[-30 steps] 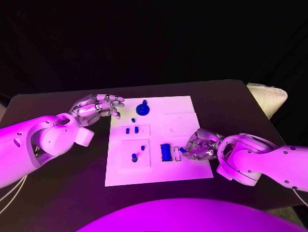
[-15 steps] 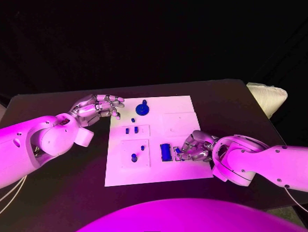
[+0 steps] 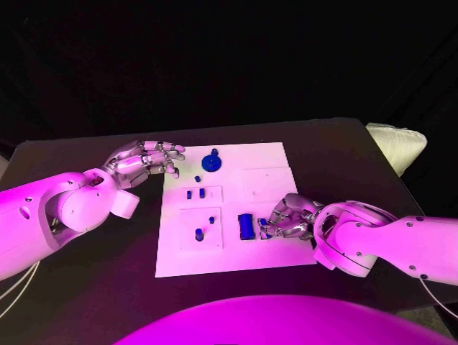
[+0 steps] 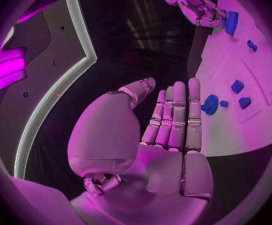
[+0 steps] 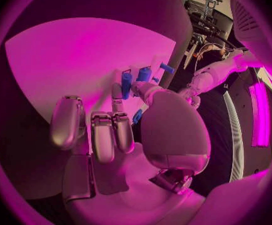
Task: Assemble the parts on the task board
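**Task board with blue parts, both hands at its edges**

Task board [image 3: 259, 259]: white plate, lying flat in the middle of the black table [image 3: 83, 287]. It carries several raised square panels.

Parts on the board, head view:
- Round blue part [image 3: 213, 162] with a small tab, near the far edge.
- Tiny blue part [image 3: 198, 178] just in front of it.
- Pair of small blue parts [image 3: 195, 194] side by side in the upper left panel.
- Blue peg [image 3: 200, 233] and a smaller blue dot [image 3: 212, 220] in the lower left panel.
- Upright blue rectangular part [image 3: 246, 226] near the middle of the board's near half, just beside the right hand.
- Small blue part [image 3: 263, 224] between that rectangle and the right hand's fingertips; whether it is pinched cannot be told in this view.

Left hand [image 3: 144, 159]: off the board's far left corner, above the table, fingers curled loosely inward, holding nothing. In the left wrist view the left hand [image 4: 167, 125] shows fingers laid side by side and extended, thumb apart, nothing between them.

Right hand [image 3: 294, 215]: at the board's right edge, fingers bent down toward the board surface. In the right wrist view the right hand [image 5: 120, 130] has its fingertips against the white plate among short blue pieces [image 5: 136, 77]; whether it grips one cannot be told.
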Tool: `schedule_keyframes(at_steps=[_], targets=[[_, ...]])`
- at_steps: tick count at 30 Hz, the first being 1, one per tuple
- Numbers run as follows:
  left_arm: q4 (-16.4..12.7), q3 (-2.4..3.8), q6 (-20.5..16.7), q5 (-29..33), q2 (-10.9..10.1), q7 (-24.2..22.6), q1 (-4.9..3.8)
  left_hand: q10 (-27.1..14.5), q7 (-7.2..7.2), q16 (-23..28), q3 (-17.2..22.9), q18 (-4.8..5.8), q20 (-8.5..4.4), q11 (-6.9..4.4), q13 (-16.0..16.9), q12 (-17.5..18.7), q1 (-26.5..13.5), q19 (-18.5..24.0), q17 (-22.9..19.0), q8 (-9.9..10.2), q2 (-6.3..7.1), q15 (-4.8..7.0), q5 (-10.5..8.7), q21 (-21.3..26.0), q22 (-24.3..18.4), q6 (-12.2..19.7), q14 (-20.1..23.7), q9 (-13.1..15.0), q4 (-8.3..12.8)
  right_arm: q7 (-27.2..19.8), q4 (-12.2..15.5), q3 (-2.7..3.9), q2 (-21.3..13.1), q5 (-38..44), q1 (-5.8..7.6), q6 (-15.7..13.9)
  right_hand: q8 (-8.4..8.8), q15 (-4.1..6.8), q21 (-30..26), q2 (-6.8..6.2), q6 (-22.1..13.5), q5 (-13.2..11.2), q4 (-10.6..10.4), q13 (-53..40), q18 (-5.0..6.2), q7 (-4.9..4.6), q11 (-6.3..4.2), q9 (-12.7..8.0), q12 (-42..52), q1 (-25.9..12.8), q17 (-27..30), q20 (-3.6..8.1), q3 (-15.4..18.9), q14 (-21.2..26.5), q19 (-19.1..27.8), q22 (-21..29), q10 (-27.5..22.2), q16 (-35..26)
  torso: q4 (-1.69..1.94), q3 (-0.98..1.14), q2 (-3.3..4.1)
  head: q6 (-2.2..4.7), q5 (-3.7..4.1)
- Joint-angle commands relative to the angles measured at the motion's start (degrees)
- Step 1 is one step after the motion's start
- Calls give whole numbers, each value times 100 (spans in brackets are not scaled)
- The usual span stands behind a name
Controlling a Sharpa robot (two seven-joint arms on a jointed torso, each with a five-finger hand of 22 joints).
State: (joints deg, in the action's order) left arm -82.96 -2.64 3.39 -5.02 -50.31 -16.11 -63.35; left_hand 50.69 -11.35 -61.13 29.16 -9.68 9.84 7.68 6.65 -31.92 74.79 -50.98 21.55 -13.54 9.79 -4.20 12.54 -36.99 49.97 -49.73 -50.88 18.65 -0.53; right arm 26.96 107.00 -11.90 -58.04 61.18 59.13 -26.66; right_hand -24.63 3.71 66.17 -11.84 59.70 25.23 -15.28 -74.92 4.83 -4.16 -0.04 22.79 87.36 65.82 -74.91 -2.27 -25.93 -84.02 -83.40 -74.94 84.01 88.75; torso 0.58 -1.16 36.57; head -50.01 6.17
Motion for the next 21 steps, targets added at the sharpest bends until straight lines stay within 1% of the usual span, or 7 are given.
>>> schedule_keyframes(at_steps=[1, 6, 10, 13, 21], targets=[[-9, 3, 135, 17, 14, -7, 2, -11, 1, 27, 2, -74, 12, 31, -10, 26, -45, -37, 7, -33, -27, -22, 32, 24, -8, 58, -1, -10, -48, -46, 4, 1, 37, -43, -6, 2, -10, 38, 20, -8, -7, 36, -16, -1369, -41, 27, -37, -11, 23, -66, -1273, 26, 41, -547, -21, -125, 477, 31, 2, -5, 2, 1, 1], [-5, 3, 145, 17, 13, 2, 2, -12, 1, 27, -2, -74, 13, 32, -10, 26, -54, -38, 8, -34, -28, -23, 32, 29, -12, 60, -1, -11, -58, -32, -32, 2, 50, -46, -6, 37, -12, 34, 10, 4, -3, -4, -93, -1373, -40, 23, -33, -15, 28, -182, -1274, 24, 139, -547, -22, -128, 480, 32, 5, -9, 0, 1, 2], [-1, 3, 151, 17, 15, 7, 2, -12, 1, 27, -2, -74, 13, 32, -10, 26, -54, -38, 8, -34, -28, -23, 32, 29, -12, 60, -1, -11, -58, -33, -46, 2, 60, -44, -6, 57, -9, 29, -8, -17, -4, -29, -128, -1373, -39, 18, -27, -23, 27, -316, -1270, 21, 266, -546, -20, -125, 480, 30, 0, -5, -3, 1, 0], [0, 2, 156, 17, 17, 10, 2, -12, 1, 27, -2, -74, 13, 32, -10, 26, -54, -38, 8, -34, -28, -23, 32, 29, -12, 60, -1, -11, -58, -40, -54, 2, 63, -43, -6, 71, -6, 27, -19, -40, -4, -20, -130, -1372, -37, 16, -25, -29, 24, -400, -1264, 19, 360, -544, -19, -124, 479, 27, -1, -3, -2, 1, -4], [3, 2, 157, 16, 18, 15, 2, -12, 1, 27, -2, -74, 13, 32, -10, 26, -54, -38, 8, -34, -28, -23, 32, 29, -12, 60, -1, -11, -58, -86, -63, 2, 68, -37, -6, 75, 0, 25, -35, -64, -5, -64, -133, -1368, -35, 15, -23, -37, 15, -490, -1262, 17, 480, -544, -18, -123, 474, 27, -2, 1, -1, 1, -7]])
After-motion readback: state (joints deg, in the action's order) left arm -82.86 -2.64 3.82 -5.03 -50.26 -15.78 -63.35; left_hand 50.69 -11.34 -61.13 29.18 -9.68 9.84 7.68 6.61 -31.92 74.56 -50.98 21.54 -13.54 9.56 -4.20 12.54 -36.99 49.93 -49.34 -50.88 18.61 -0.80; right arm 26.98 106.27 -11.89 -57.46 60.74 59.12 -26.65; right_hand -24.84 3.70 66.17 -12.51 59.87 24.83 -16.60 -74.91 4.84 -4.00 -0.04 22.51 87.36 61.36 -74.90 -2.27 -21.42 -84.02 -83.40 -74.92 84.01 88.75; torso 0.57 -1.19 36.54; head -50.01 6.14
